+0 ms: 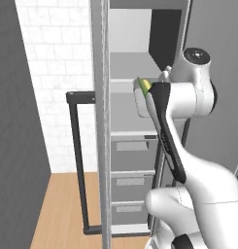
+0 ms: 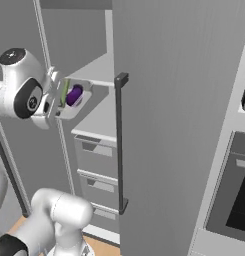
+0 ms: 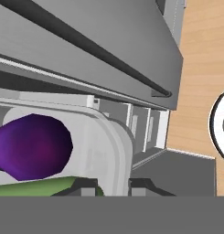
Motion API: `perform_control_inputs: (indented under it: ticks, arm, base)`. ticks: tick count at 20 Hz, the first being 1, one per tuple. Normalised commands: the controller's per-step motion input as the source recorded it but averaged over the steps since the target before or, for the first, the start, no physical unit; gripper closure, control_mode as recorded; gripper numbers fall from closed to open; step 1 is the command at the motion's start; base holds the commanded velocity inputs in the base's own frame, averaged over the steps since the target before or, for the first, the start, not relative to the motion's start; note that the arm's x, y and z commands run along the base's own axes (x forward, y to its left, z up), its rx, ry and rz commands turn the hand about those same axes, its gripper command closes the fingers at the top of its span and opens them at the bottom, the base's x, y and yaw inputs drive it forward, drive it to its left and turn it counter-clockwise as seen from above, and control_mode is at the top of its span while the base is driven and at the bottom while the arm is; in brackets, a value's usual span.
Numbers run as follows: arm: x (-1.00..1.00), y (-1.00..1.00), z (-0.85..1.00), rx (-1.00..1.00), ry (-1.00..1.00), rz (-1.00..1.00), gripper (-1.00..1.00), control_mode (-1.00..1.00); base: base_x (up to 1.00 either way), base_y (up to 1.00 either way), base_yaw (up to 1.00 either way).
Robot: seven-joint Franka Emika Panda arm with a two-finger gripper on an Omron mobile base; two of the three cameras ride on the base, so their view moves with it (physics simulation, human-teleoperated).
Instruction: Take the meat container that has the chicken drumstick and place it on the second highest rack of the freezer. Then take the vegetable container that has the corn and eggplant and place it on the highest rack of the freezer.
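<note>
So you had the freezer (image 1: 127,146) open in front of you, door swung out toward 9 o'clock with its long black handle (image 1: 77,160) hanging over the wood floor (image 1: 62,209). Inside, the flat shelves sat up top and the grey drawers (image 2: 96,170) stacked below.

The arm (image 1: 188,160) was reaching up from 5 o'clock in the left base view, and the vegetable container (image 2: 74,102) was right at the front edge of the shelves, near the middle of that view. Looked to me like you were on the second half of the job, getting the veg tray up to the highest rack (image 2: 96,72). In the right base view the tray sat just below that board, not on it yet.

Gripper (image 3: 112,185) was pinched on the tray's rim, fingers nearly together with the wall between them. In the hand view the eggplant (image 3: 33,146) sat at 9 o'clock and the corn (image 3: 40,187) lay along 7 o'clock, both inside the tray.

Next move, I'd guess: lift a touch so the tray clears the top board's edge, push it in level, then let go. Watch the tilt or the veg could roll.
</note>
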Motion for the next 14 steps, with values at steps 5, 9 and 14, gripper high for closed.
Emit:
perform_control_inputs:
  ticks: [5, 9, 14]
  arm:
    - [0.54, 0.00, 0.00, 0.00, -0.01, 0.00, 1.00, -1.00]
    - [0.57, 0.00, 0.00, 0.00, -0.08, 0.00, 1.00, -1.00]
    - [0.73, 0.00, 0.00, 0.00, -0.05, 0.00, 1.00, -1.00]
  base:
    - [0.00, 0.00, 0.00]
    - [0.00, 0.00, 0.00]
    - [0.00, 0.00, 0.00]
